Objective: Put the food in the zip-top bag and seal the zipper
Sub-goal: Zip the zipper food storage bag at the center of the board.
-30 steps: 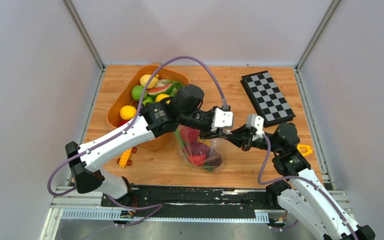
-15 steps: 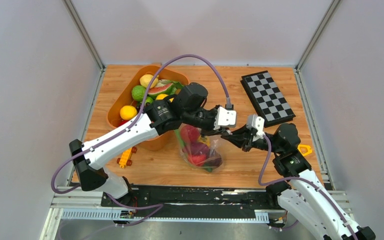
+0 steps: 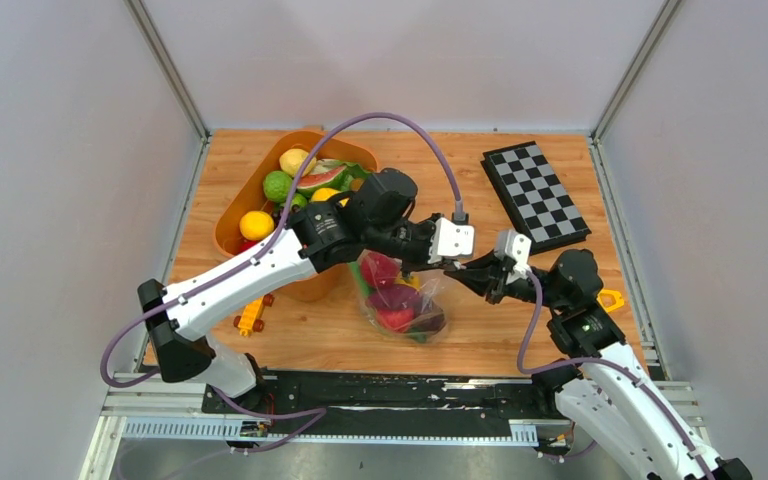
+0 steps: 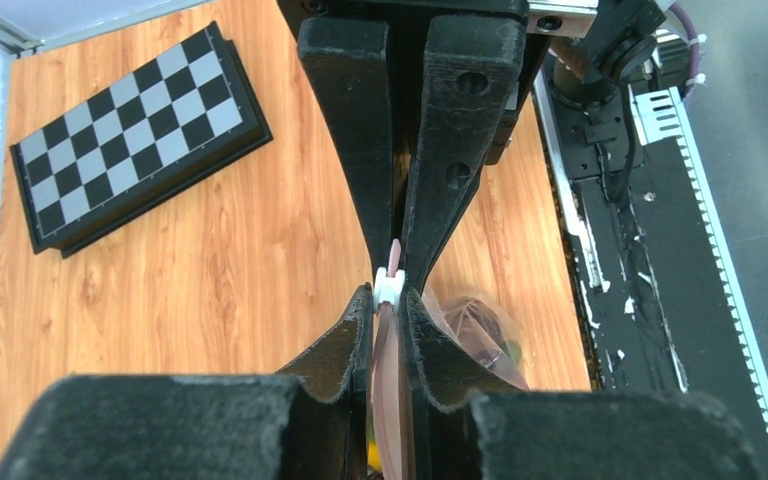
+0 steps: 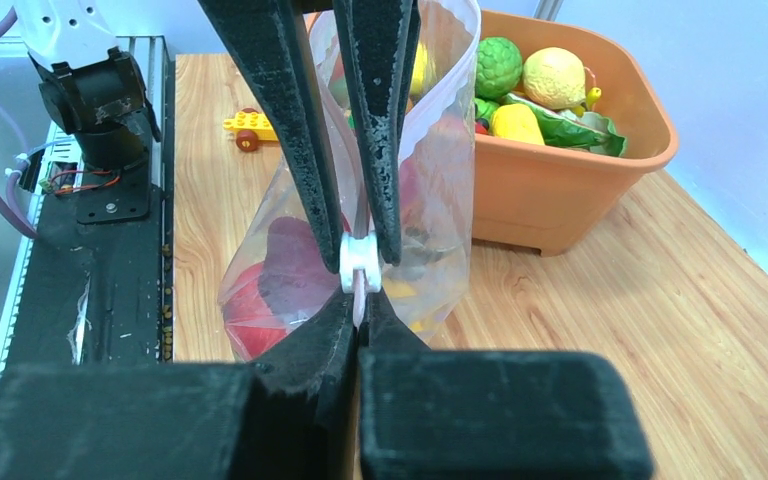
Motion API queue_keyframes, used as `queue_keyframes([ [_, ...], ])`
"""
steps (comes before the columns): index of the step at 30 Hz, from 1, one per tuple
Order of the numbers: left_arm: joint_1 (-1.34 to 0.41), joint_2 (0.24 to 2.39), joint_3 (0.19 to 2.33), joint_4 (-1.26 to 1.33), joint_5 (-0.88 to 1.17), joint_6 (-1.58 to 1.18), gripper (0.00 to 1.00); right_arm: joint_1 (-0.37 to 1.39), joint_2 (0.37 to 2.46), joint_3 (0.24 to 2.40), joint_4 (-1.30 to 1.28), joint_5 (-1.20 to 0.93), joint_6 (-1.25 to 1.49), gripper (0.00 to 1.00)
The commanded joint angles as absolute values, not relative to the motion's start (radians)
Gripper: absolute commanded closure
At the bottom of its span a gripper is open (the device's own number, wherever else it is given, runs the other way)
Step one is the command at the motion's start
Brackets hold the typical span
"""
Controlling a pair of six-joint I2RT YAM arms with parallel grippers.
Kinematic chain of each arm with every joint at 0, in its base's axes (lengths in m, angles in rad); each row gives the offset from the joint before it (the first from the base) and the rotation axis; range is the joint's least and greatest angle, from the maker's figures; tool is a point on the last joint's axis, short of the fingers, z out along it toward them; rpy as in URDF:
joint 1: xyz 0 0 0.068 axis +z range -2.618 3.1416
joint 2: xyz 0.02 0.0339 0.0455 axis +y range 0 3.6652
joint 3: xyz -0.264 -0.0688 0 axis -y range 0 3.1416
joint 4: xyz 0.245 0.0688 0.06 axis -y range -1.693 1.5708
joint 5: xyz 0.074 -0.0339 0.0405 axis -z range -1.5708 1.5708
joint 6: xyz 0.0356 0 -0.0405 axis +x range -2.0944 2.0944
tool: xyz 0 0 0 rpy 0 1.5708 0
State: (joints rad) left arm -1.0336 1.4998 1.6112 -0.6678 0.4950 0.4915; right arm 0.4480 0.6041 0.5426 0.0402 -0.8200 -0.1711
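zipper (image 4: 390,375) is now caught at one end by both grippers; over the last second the left gripper (image 4: 388,305) came in toward the right one and its jaws went from spread to nearly pressed together on the strip, pads either side of the white slider (image 4: 388,288); right gripper (image 5: 360,300) hasn't moved, jaws pressed flat on the zipper end, tip to tip with the left.

my read: loading is over for this bag and we're at the seal; right anchors the end, left is set to drag the slider away from it; mouth beyond the left gripper looks still gaping in the right wrist view, so nothing is sealed yet.

zip-top bag (image 3: 400,305) hangs under both sets of fingertips, upright; whether its bottom rests on the table (image 3: 500,340) I can't tell.

in the bag: red piece (image 5: 250,320), purple piece (image 5: 290,260), a bit of yellow low down near my right fingertips.

orange tub (image 5: 560,200) sits beyond the bag from the right gripper, behind the left arm's wrist; it holds a knobbly green fruit (image 5: 500,65), a lemon (image 5: 553,75), a watermelon slice (image 3: 318,178) and more.

yellow toy car (image 3: 250,315) lies beside the tub, well clear of both grippers; chessboard (image 3: 535,195) lies off past the right gripper, apart.
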Motion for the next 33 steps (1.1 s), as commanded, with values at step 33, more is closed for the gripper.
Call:
queue_keyframes([
  [33, -0.989, 1.244, 1.467, -0.613, 0.311, 0.431, 0.96, 0.445, 0.596, 0.583, 0.114, -0.851, -0.129, 0.74],
])
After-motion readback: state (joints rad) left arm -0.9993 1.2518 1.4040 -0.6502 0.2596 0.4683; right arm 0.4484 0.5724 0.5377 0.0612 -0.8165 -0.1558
